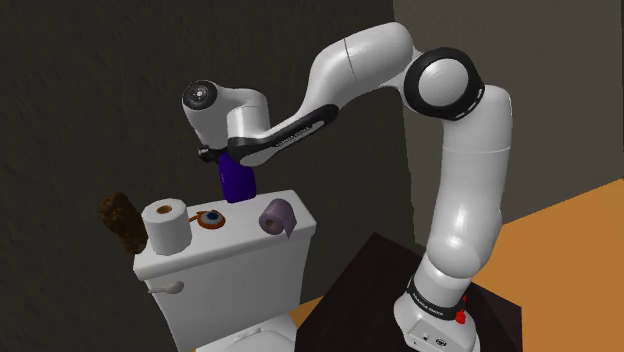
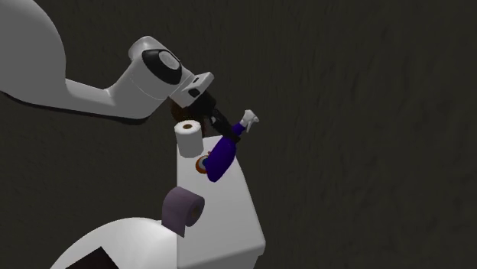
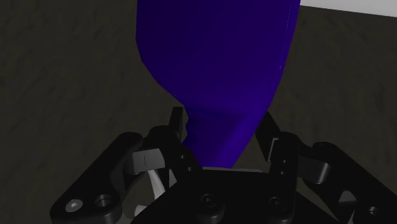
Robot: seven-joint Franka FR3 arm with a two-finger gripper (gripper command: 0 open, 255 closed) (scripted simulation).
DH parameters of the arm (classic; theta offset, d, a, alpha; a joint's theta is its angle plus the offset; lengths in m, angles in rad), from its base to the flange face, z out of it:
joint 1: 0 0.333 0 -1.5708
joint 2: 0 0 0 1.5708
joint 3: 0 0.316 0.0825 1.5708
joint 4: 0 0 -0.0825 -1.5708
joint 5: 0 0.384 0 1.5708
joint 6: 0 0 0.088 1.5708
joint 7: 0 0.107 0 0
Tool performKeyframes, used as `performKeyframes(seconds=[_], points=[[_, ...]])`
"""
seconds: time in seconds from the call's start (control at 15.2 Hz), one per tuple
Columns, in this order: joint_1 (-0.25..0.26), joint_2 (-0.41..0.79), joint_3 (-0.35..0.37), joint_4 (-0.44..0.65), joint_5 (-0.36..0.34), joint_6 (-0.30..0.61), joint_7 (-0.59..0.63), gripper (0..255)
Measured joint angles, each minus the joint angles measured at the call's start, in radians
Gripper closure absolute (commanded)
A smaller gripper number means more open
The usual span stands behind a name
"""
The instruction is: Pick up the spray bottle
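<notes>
A white robot arm reaches over a toilet tank (image 1: 250, 255). Its black gripper (image 1: 222, 155) is closed around the narrow neck of a dark blue spray bottle (image 1: 237, 178), probably because the neck is slim enough to clasp and gives a firm hold below the head. The bottle hangs low over the tank lid, between a white paper roll (image 1: 166, 225) and a purple roll (image 1: 278, 217); whether its base touches the lid cannot be told. Its long axis is tilted: base down toward the lid, white trigger head (image 2: 248, 118) up toward the second exterior view's right.
</notes>
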Motion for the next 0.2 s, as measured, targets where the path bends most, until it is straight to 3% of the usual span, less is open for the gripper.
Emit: performKeyframes(seconds=[0.2], points=[[-0.003, -0.016, 0.006, 0.013, 0.022, -0.016, -0.027, 255]])
